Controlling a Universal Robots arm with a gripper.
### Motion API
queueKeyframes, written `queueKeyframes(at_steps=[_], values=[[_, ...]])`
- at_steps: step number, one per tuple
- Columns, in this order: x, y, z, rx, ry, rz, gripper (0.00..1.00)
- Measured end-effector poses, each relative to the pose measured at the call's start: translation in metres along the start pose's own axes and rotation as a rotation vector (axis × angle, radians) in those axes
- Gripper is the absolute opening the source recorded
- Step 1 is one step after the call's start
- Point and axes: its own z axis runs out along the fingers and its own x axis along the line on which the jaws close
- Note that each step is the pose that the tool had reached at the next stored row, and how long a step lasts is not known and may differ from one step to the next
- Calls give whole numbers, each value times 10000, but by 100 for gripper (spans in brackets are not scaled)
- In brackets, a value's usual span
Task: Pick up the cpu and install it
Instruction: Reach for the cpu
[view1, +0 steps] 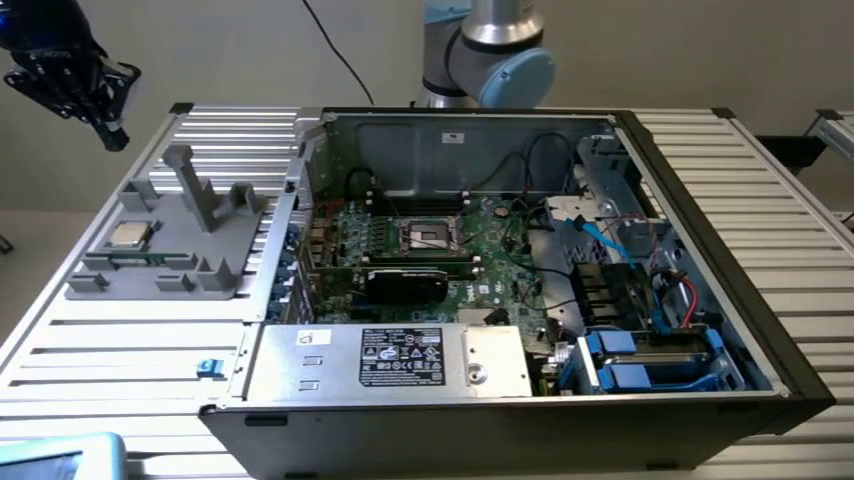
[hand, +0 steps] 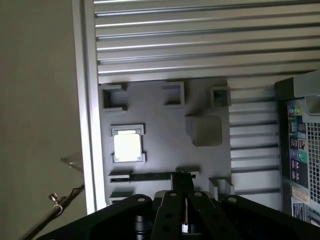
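The cpu (view1: 130, 235) is a small square chip with a shiny silver top, lying flat in a recess of the grey holder (view1: 200, 265) at the exterior view's left; in the wrist view the cpu (hand: 127, 145) shines bright on that holder (hand: 165, 150). My gripper (view1: 112, 132) hangs high above the table's far left corner, well above and apart from the cpu. In the wrist view my gripper (hand: 185, 192) is shut with nothing between its black fingers. The dark square socket (view1: 430, 234) sits on the green motherboard inside the open computer case (view1: 747, 300).
The grey holder carries upright posts (view1: 194, 190) beside the cpu. A black card (view1: 407, 283) and several cables (view1: 601, 240) lie inside the case, with a silver power supply (view1: 387, 357) at its front. Ribbed aluminium table (view1: 127, 350) surrounds it.
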Motion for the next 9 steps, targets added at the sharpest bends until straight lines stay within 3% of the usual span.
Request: queueKeyframes(at_steps=[9], values=[[386, 52, 36, 2, 11, -4, 11]])
